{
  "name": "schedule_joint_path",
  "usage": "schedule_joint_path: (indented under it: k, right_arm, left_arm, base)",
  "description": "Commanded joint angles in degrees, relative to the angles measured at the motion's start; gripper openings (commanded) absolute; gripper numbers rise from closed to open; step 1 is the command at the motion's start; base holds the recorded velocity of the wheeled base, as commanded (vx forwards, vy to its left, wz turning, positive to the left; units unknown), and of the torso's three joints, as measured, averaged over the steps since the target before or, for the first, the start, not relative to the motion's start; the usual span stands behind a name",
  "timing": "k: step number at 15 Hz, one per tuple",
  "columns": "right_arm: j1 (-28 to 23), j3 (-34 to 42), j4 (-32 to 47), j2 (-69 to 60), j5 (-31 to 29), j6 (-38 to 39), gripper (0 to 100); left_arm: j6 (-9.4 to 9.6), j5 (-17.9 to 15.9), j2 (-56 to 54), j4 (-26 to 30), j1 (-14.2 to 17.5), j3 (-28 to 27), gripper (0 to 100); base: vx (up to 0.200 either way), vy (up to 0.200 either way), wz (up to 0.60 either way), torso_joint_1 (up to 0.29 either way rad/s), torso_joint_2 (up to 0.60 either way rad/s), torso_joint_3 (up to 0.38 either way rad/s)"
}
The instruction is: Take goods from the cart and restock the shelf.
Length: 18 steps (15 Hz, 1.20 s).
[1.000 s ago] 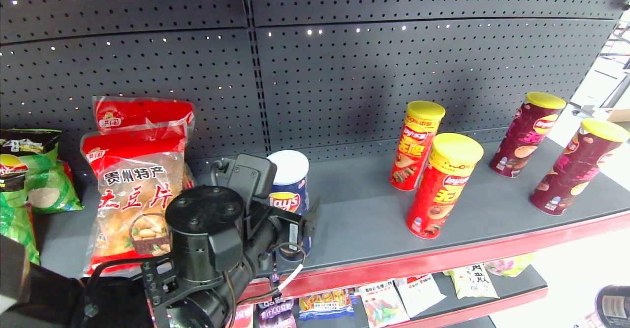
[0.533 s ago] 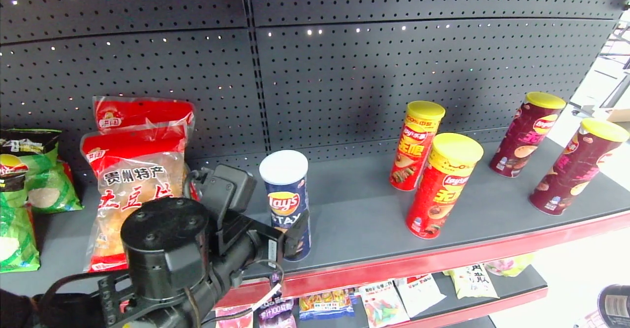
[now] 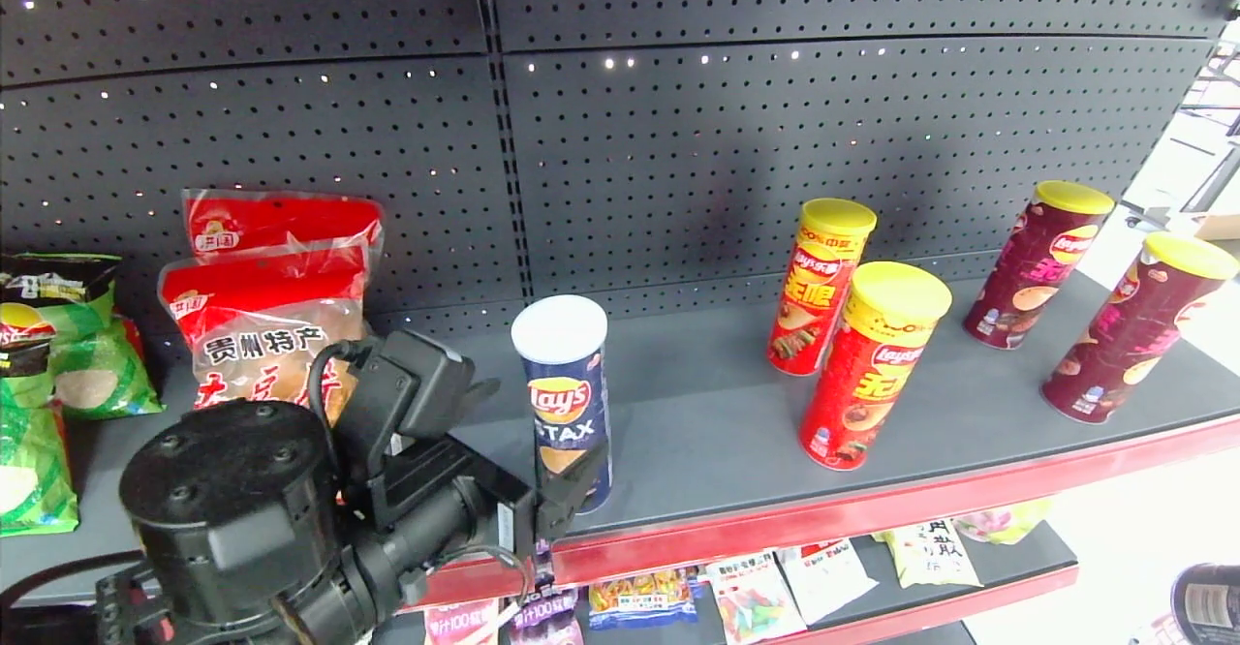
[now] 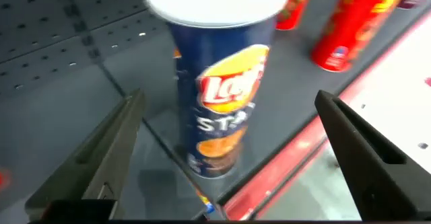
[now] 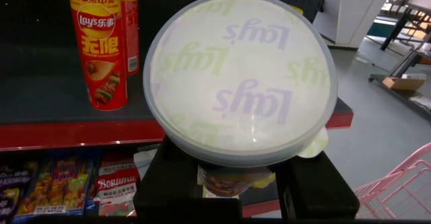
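Left claw open, seemingly off blue can.

two red cans, two maroon cans, one blue can, one clear-lidded can, two red bags

Left gripper: drawn back from blue chip can toward shelf front edge; jaws spread clear, can freestanding.

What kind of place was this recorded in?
Probably a shop aisle: a pegboard-backed shelf holding crisp canisters and snack bags, packets on the tier below, and a pink cart nearby.
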Motion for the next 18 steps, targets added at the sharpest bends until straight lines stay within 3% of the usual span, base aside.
schedule_joint_path:
  k: [1,16,18]
  right_arm:
    - [0.02,0.3,-0.02,-0.01,-0.15,-0.03,0]
    - [0.37,3.46,-0.02,-0.98,-0.15,0.06,0]
    - [0.37,3.55,-0.02,-1.07,-0.15,0.14,0]
  left_arm:
    - [0.4,-0.2,-1.33,0.09,0.94,0.8,100]
    - [0.67,-0.47,-2.12,-1.06,2.43,3.17,100]
    - [2.07,0.5,-3.0,-1.14,5.07,2.82,100]
  base:
    - [0.0,0.0,0.0,0.0,0.0,0.0]
    - [0.0,0.0,0.0,0.0,0.0,0.0]
    - [0.0,0.0,0.0,0.0,0.0,0.0]
